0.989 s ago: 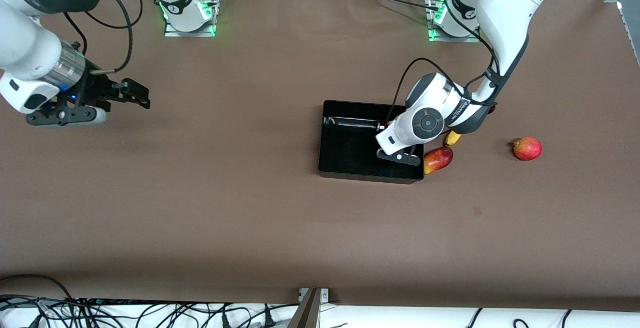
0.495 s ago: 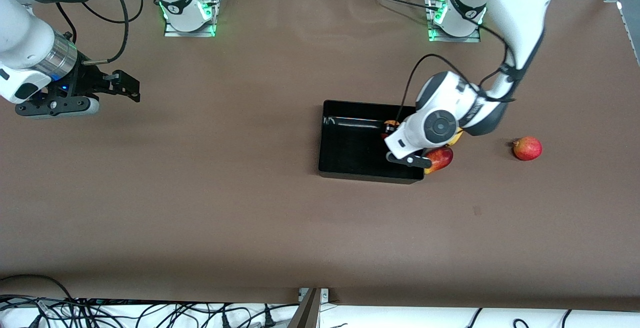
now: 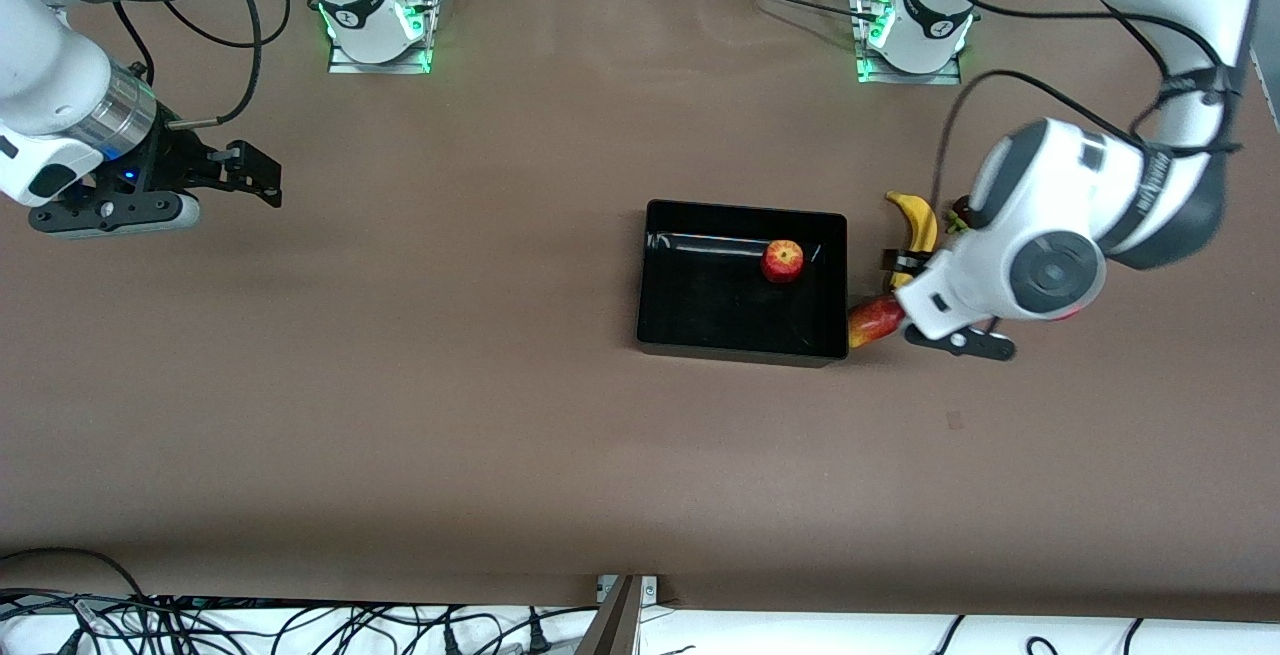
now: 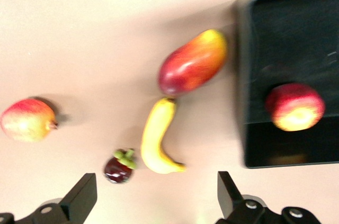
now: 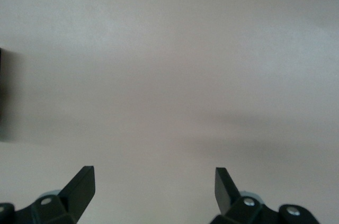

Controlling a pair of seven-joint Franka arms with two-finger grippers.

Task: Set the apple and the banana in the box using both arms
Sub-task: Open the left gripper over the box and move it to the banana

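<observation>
Left end effector [image 4: 153,200] open above one banana [image 4: 157,138]; one apple [image 3: 782,260] in box [image 3: 742,347]

Glossy black plastic box [image 3: 700,330], matt brown table [image 3: 450,415] covering, smooth-skinned apple [image 3: 782,260], waxy banana [image 3: 918,225]

You see a mango [image 3: 872,321] on the brown table [image 3: 450,415], nearer the front camera than a small dark mangosteen [image 4: 119,166] with a green cap. A round red-orange fruit [image 4: 27,119] sits well apart toward the left arm's end.
</observation>
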